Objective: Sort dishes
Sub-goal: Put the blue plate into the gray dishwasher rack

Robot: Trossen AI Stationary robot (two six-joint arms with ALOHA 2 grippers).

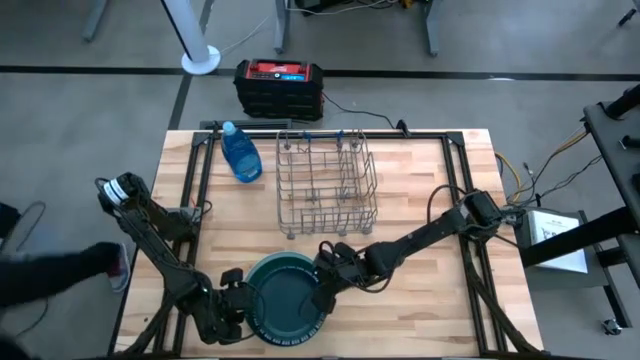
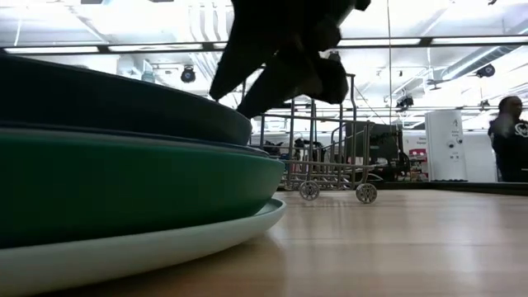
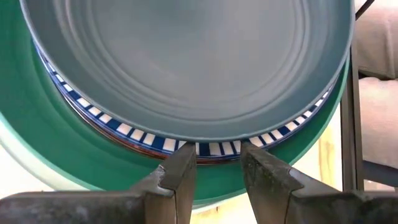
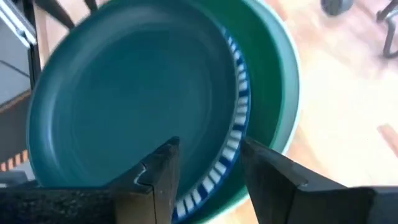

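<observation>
Writing: none of it could be read; the red-topped black box (image 1: 279, 86) beyond the table's far edge carried a blue label too small to make out.
Surface: a pale wooden table (image 1: 420, 190) with dark rails along its sides, filling the middle of the high view.
Room: grey floor around the table; in the low view, ceiling lights, a white cabinet (image 2: 446, 145) at right, and a person (image 2: 510, 140) at the far right edge.
Rack: the wire rack (image 1: 326, 183) stood at the table's upper middle and, as far as the high view showed, held nothing.
Bottle: a blue bottle (image 1: 240, 155) lay just left of the rack.
Dishes: the stack sat at the lower centre of the high view, a dark teal plate (image 1: 285, 300) on top, a blue-striped white plate (image 3: 211, 148) under it, a larger green plate (image 3: 74, 149) below those, and a pale rim (image 2: 157, 252) at the bottom.
My left gripper (image 3: 214, 171): at the lower left of the stack, fingers apart, holding nothing, tips at the striped rim.
My right gripper (image 4: 208, 165): at the stack's right edge, fingers parted above the teal and striped rims, nothing clamped between them.
</observation>
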